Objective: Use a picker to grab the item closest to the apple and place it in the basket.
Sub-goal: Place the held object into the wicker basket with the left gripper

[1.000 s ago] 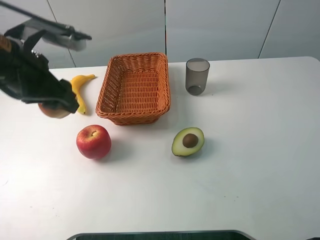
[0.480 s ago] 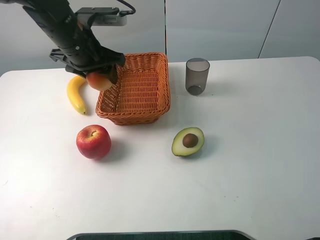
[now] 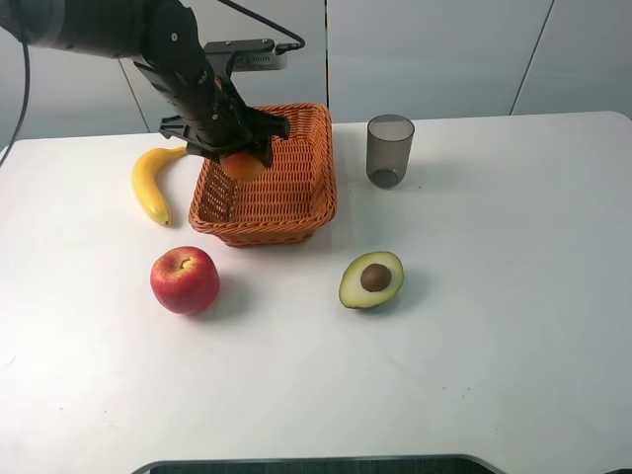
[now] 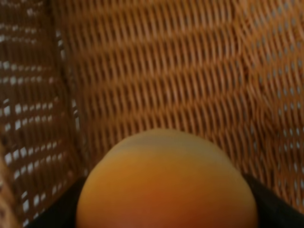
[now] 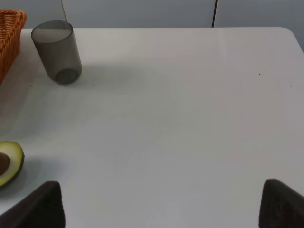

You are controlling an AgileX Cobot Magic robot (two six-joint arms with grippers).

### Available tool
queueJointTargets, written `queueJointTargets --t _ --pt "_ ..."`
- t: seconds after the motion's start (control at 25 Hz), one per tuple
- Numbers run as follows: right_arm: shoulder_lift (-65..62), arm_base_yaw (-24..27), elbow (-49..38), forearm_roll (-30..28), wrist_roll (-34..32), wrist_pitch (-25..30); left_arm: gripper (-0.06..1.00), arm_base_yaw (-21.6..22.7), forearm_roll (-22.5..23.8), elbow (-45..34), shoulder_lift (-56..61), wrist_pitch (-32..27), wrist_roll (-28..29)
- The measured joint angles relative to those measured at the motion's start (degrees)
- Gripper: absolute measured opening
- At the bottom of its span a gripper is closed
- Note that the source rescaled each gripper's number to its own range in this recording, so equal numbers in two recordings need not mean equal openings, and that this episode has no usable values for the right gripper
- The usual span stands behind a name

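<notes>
An orange-pink peach hangs just inside the near left part of the orange wicker basket, with my left gripper shut on it. In the left wrist view the peach fills the lower frame, with the basket weave close behind it; whether the peach touches the basket floor is hidden. The red apple sits on the white table in front of the basket's left side. My right gripper is open above bare table, its dark fingertips wide apart, and it does not show in the exterior view.
A yellow banana lies left of the basket. A halved avocado with its pit sits in front of the basket's right corner. A grey translucent cup stands right of the basket. The cup and avocado also show in the right wrist view.
My left arm has carried the peach from the far left near the banana rightward, over the rim and down into the basket. Nothing else has moved.
</notes>
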State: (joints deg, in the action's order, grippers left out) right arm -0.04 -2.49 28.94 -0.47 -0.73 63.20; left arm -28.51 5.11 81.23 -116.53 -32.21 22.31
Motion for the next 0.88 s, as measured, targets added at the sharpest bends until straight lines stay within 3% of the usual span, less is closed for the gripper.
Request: queueJointTargets --t 0.28,0.72,0.76,0.8,0.84,0.88 --pt "0.00 0.00 0.00 0.00 0.00 0.00 0.00 -0.31 -0.12 0.00 -2.87 4.41 0.12" --pt "0.00 0.00 0.00 0.00 0.00 0.00 0.00 -0.56 -0.02 0.00 -3.87 5.35 0.26" --pt "0.00 0.00 0.00 0.00 0.00 0.00 0.11 -0.56 -0.02 0.00 -3.87 5.35 0.26" --pt "0.00 0.00 0.00 0.00 0.00 0.00 0.51 -0.56 0.08 0.00 -3.87 5.38 0.15" --pt "0.00 0.00 0.00 0.00 0.00 0.00 0.75 -0.56 0.08 0.00 -3.87 5.38 0.15" --pt "0.00 0.00 0.00 0.00 0.00 0.00 0.86 -0.56 0.08 0.00 -3.87 5.48 0.15"
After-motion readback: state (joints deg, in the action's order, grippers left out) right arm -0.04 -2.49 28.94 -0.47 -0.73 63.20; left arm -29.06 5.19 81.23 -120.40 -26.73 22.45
